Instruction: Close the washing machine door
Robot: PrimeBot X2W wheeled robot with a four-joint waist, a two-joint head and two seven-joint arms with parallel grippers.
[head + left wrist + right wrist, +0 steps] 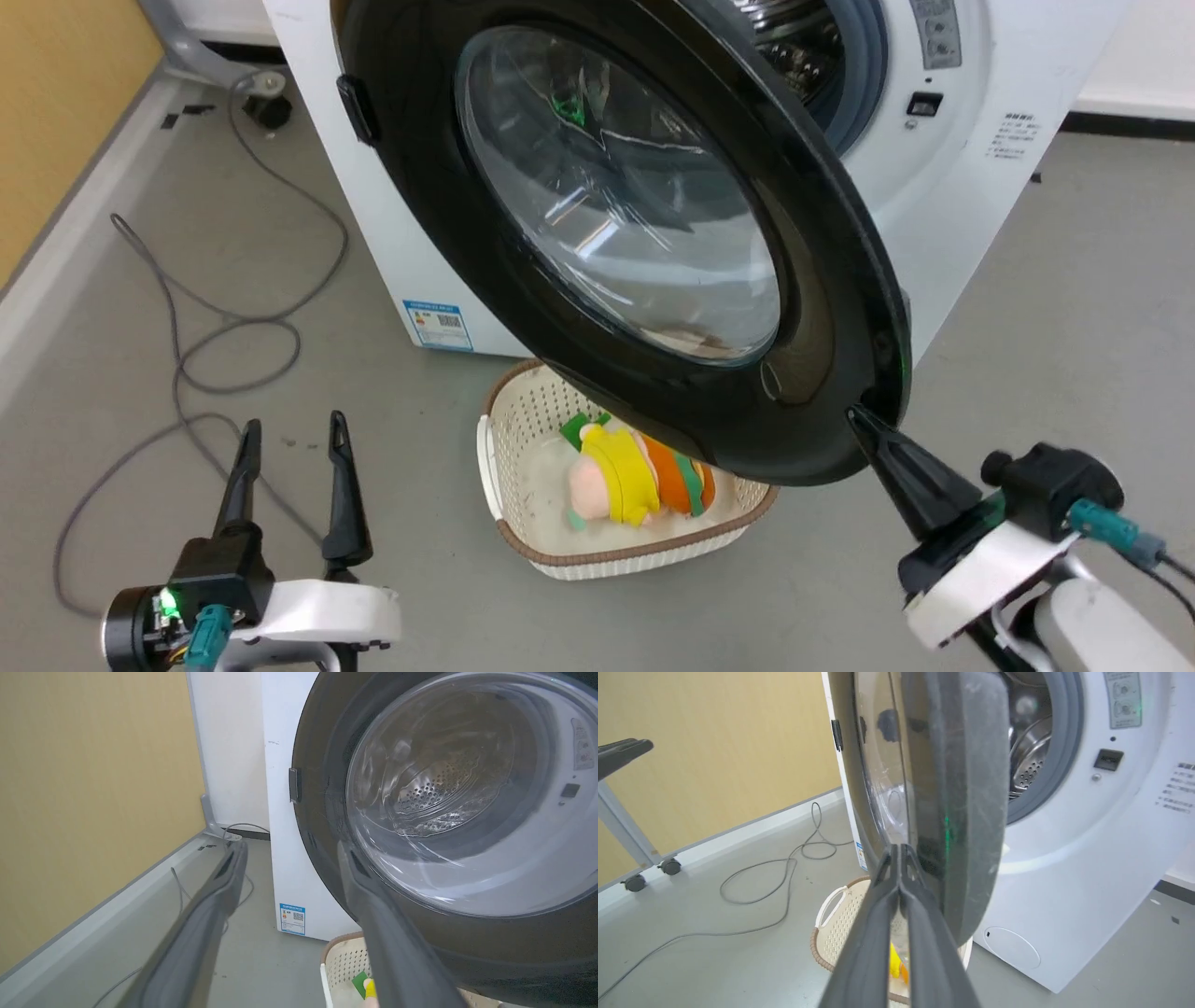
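Observation:
The washing machine door [840, 280], a glossy black disc with a bulging glass centre, stands swung out from the white washing machine [962, 215], with the steel drum visible behind its upper right. My right gripper [854, 415] is shut, and its tips meet the door's lower right rim. The right wrist view has the door [966, 788] edge-on, with my right gripper [899, 847] against its outer face, fingers pressed together and nothing between them. My left gripper [291, 425] hangs open at the lower left, apart from the door. Its fingers [233, 868] frame the machine's side [280, 812] and the door [327, 812].
A cream perforated basket [523, 411] with a yellow and orange plush toy [635, 471] sits on the floor under the open door. A grey cable [187, 355] loops over the floor to the left. A yellow wall [93, 788] runs along the left, and a wheeled frame [635, 858] stands by it.

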